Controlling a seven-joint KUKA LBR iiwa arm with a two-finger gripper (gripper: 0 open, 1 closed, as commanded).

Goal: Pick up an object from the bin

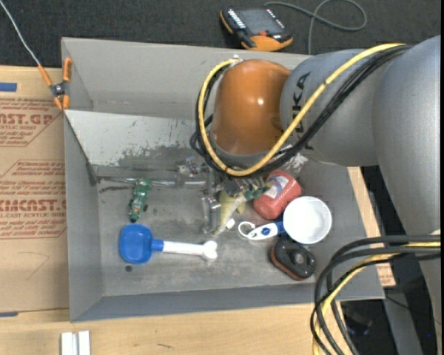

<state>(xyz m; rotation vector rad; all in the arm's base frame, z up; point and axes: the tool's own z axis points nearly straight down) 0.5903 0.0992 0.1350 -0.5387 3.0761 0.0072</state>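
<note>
The hand (216,211) sits low in the middle of the bin (85,220) (spread or pressed together, one cannot tell), likely to reach the red container (280,192) and white cup (307,219) crowded just right of it, the blue scoop (137,243) lying lower left.

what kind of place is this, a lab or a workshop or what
Most likely a robotics lab's bin-picking test station: a KUKA arm with an orange wrist cover reaches into a grey metal bin holding loose odds and ends, such as a blue scoop and a white cup.
</note>
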